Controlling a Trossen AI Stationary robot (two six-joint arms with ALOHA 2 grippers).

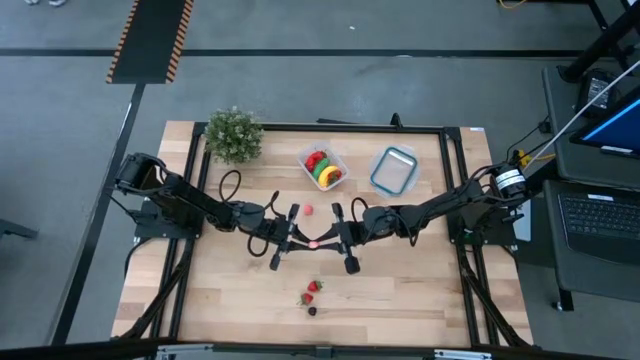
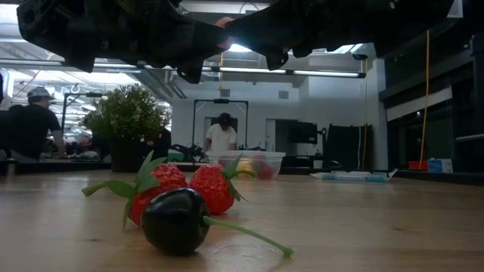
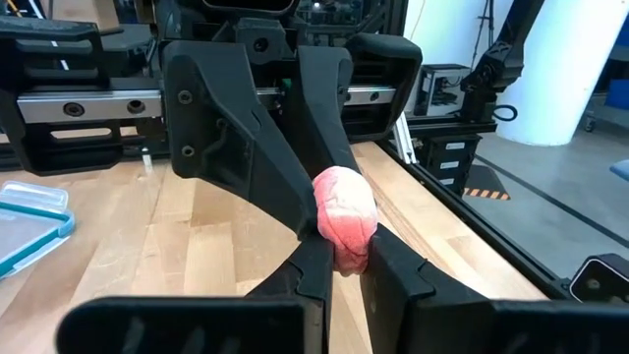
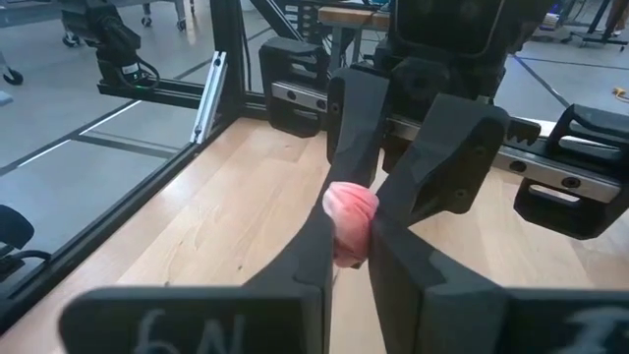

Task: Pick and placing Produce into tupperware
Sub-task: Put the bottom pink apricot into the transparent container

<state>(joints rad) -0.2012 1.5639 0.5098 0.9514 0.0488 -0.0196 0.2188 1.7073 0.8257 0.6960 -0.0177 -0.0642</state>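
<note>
Both arms are dark, near-black, built of chunky jointed links. In the high view the left arm [image 1: 190, 205] carries a thin black cable that loops free above its forearm, and the right arm [image 1: 450, 205] has a pale silvery band near its base joint, with a small yellow mark beside it. The left gripper [image 3: 339, 270] has two matte black fingers [image 3: 398, 280], flat-sided and tapering, on a broad black body. The right gripper [image 4: 349, 261] is the same make: angular black fingers [image 4: 295, 261], and a black crossbar bearing faint scrawled white markings. Small round screw heads dot the finger carriages, which ride on a grey metal rail.
</note>
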